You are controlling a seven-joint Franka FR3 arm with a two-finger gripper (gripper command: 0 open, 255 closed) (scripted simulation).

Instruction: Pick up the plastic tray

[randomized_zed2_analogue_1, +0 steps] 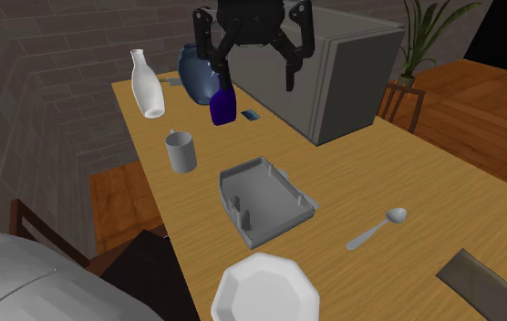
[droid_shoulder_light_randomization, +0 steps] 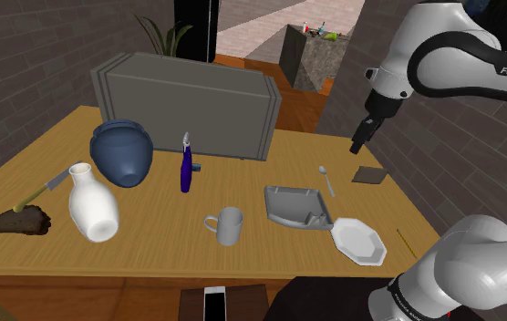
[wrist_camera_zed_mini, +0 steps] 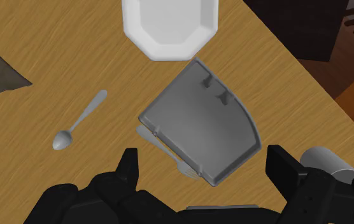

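Poised over the wooden table (wrist_camera_zed_mini: 55, 38), the all-black two-finger gripper (randomized_zed2_analogue_1: 252, 78) hangs with its fingers spread wide and empty, apparently ready to straddle a wall of the shallow grey rectangular tray (wrist_camera_zed_mini: 201, 124) lying flat directly beneath. A white octagonal plate (wrist_camera_zed_mini: 169, 22) crowds one corner of the tray, which seems to favour a straight-down approach.

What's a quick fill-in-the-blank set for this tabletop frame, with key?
1. The gripper hangs over the grey tray, and its fingers are ____.
2. The plate beside the tray is coloured ____.
3. The grey mug stands ____ on the table.
4. The slim bottle is coloured ____.
Missing words: open; white; upright; blue.
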